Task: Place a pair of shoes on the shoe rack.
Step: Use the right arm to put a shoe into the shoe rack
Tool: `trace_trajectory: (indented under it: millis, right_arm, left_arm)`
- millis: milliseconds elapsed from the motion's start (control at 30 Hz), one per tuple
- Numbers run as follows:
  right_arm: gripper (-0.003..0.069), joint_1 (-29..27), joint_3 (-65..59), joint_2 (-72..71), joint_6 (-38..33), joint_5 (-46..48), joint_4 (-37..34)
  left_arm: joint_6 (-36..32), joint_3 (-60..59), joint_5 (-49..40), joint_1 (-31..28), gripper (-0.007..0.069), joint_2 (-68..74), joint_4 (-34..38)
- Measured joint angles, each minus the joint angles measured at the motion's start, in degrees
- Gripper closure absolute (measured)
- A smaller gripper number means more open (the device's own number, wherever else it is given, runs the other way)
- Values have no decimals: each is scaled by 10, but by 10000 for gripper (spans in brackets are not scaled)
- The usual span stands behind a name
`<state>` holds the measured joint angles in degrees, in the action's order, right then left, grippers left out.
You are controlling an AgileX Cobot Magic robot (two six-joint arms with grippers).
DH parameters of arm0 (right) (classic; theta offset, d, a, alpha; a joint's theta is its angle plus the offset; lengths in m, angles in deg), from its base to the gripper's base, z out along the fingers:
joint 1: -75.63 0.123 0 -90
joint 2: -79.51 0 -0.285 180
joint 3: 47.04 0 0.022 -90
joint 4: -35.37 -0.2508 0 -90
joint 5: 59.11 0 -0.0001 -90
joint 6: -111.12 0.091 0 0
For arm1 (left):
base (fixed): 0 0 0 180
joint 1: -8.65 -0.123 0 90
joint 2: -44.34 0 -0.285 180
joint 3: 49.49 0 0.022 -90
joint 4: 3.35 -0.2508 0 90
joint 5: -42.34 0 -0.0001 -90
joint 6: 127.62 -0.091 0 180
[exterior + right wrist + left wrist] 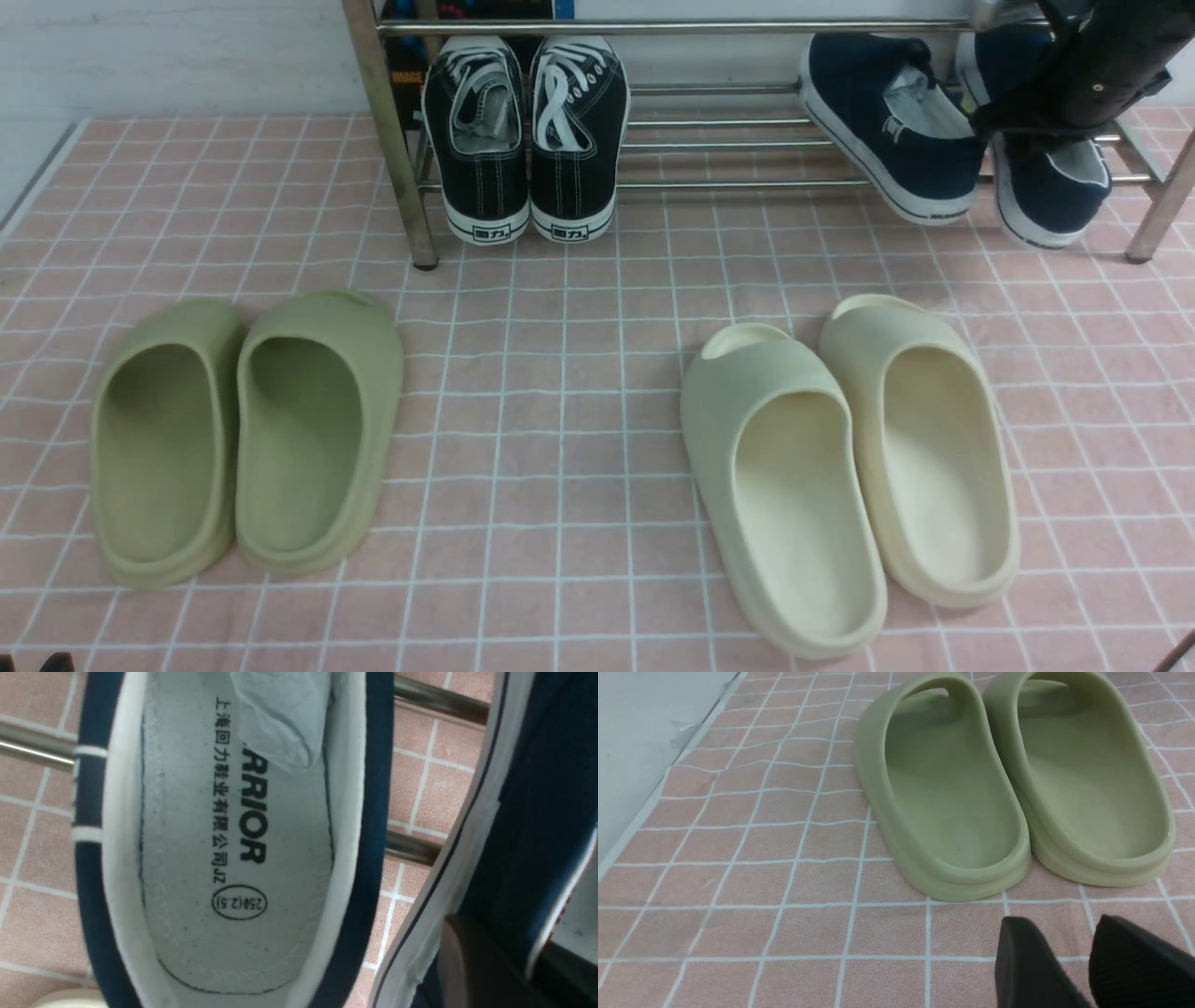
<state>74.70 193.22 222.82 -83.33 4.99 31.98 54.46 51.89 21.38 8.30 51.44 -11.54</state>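
Observation:
Two navy-blue slip-on shoes lie on the lower bars of the shoe rack [728, 145] at its right end, heels towards me and overhanging the front bar. The left shoe [887, 131] is tilted and free; the right wrist view looks into its pale insole [233, 858]. My right gripper [1004, 126] reaches down from the top right. Its jaws stand on either side of the right shoe's [1050, 187] side wall, one finger outside and one inside [502, 938]. My left gripper [1057, 933] hangs open and empty over the pink cloth, just short of the green slides.
Black lace-up sneakers [523, 131] sit at the rack's left end beside its upright leg [392, 140]. Green slides [243, 429] lie front left and cream slides [850, 467] front right on the pink checked cloth. Another rack leg [1158, 205] stands at far right.

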Motion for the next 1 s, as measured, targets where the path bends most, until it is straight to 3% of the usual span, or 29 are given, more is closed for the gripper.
trace_trajectory:
  millis: [133,400,533,633,733,1000]
  right_arm:
    - [547,0,1,0,-21,-4,-5]
    - [338,-1,1,-24,-27,46,-6]
    - [312,-1,1,-55,-21,71,-3]
    - [339,-1,-32,-96,6,72,8]
    - [410,-1,-91,-135,15,72,13]
    - [669,-2,-267,-187,21,67,51]
  left_arm:
    - [0,0,0,0,384,0,0]
    - [0,0,0,0,384,0,0]
    - [0,0,0,0,384,0,0]
    - [0,0,0,0,384,0,0]
    - [0,0,0,0,384,0,0]
    - [0,0,0,0,384,0,0]
